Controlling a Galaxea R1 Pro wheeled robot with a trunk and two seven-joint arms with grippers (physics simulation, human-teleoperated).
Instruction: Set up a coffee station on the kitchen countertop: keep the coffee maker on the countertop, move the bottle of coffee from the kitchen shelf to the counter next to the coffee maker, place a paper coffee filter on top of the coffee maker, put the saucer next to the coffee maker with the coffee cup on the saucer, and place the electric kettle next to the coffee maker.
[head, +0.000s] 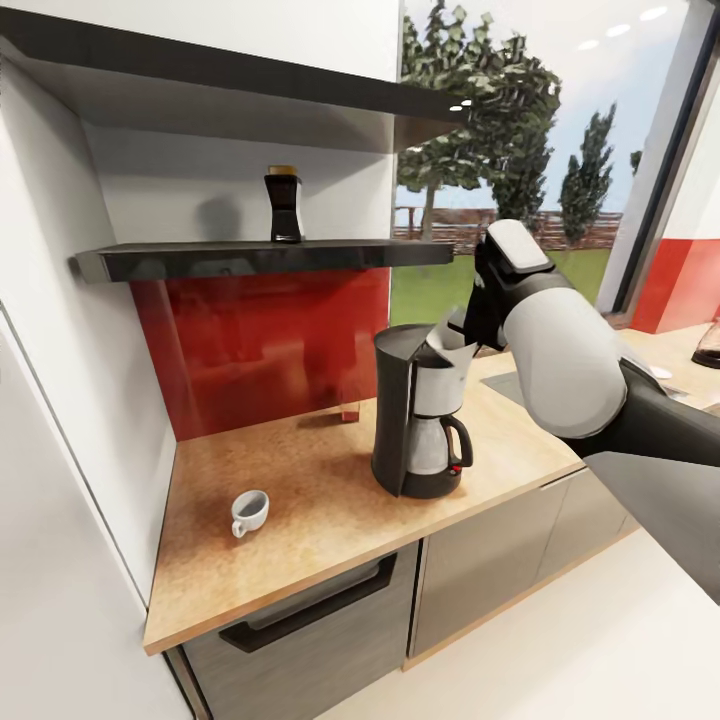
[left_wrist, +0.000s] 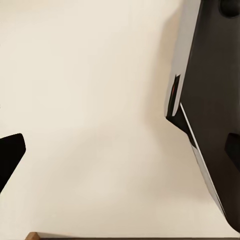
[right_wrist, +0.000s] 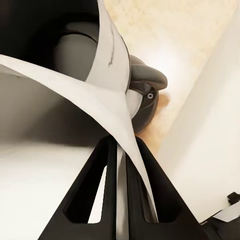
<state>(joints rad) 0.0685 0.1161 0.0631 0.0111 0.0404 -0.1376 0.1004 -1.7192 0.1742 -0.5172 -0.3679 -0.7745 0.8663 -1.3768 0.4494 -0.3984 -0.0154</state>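
Right hand (right_wrist: 118, 165) is pinching the paper filter (head: 447, 348) just over the coffee maker (head: 415, 415), while the coffee bottle (head: 284, 205) is waiting on the shelf (head: 260, 258) and the cup (head: 248, 512) is sitting saucerless on the countertop

You have a wood-toned countertop (head: 300, 520) running along the red backsplash. The coffee maker (head: 415, 415) stands upright on it near the middle. A white cup (head: 249, 512) sits upright toward the front left, well apart from the maker. A small red-based glass (head: 350, 405) stands by the backsplash. On the dark shelf (head: 200, 260) above, the coffee bottle (head: 284, 205) stands upright.
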